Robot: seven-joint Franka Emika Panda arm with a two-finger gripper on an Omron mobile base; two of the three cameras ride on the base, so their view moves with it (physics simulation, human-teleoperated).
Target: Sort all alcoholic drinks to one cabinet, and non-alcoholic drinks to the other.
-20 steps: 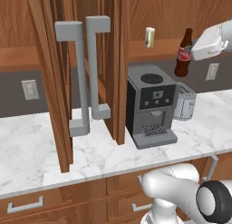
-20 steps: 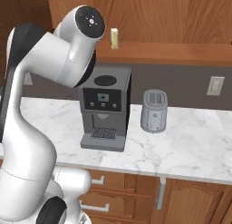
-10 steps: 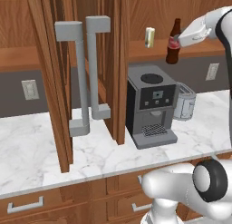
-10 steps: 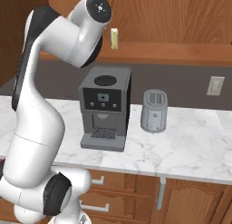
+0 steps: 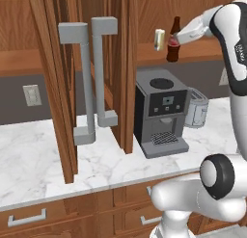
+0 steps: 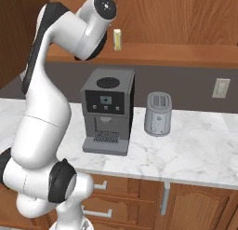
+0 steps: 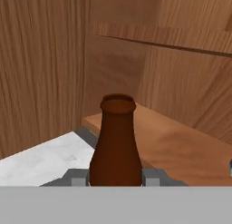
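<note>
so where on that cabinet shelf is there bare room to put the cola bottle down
The shelf looks bare behind and to the right of the cola bottle, which the gripper holds with jaws shut; the hand view shows open wood running to the back wall. It is crowded only where the cream carton stands close beside the bottle.

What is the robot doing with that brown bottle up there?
The white robot arm's gripper is shut on a small dark-brown cola bottle with a red label. It holds the bottle upright at the open wooden cabinet shelf, right beside a short pale cream-yellow carton that stands there. Below on the marble counter sit a dark coffee machine and a grey toaster. It looks like the robot is putting the drink away.
</note>
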